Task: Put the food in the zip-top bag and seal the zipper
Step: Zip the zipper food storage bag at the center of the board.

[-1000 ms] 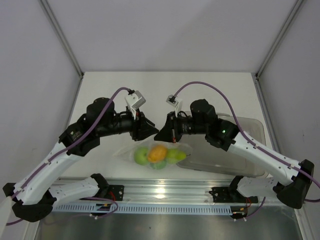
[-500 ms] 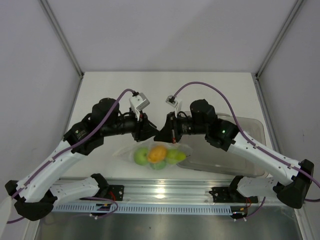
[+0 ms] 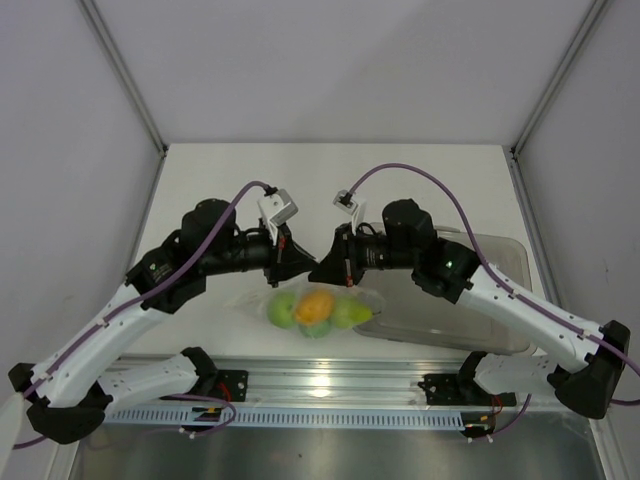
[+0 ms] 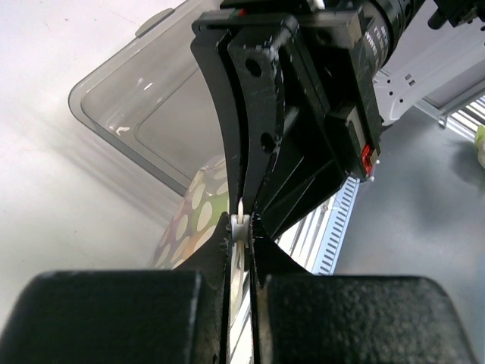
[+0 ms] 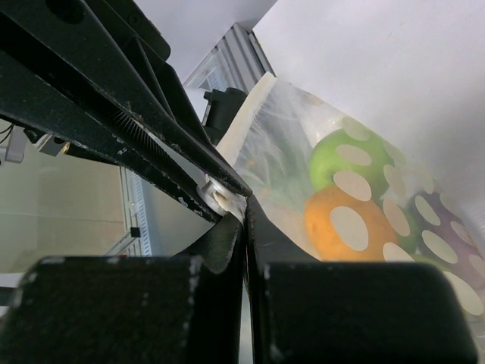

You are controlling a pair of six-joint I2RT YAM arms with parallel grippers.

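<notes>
The zip-top bag (image 3: pixel 315 310) hangs between my two grippers over the table's near edge. It holds the round green fruit (image 3: pixel 283 311), the orange (image 3: pixel 316 304) and the pear (image 3: pixel 352 313). The right wrist view shows the green fruit (image 5: pixel 341 161), the orange (image 5: pixel 341 221) and the eggplant (image 5: pixel 433 221) through the dotted plastic. My left gripper (image 3: pixel 292 264) is shut on a small white piece of the zipper (image 4: pixel 240 225) at the bag's mouth. My right gripper (image 3: pixel 323 268) is shut on the mouth edge right beside it (image 5: pixel 244 211), tip to tip with the left.
A rigid clear grey tub (image 3: pixel 470 295) stands on the table at the right, under the right arm, and shows in the left wrist view (image 4: pixel 144 106). The aluminium rail (image 3: pixel 330 385) with the arm bases runs along the near edge just below the bag.
My left gripper has closed from partly open to shut at the bag's mouth, beside the right gripper. The right arm and the bag have hardly moved.
</notes>
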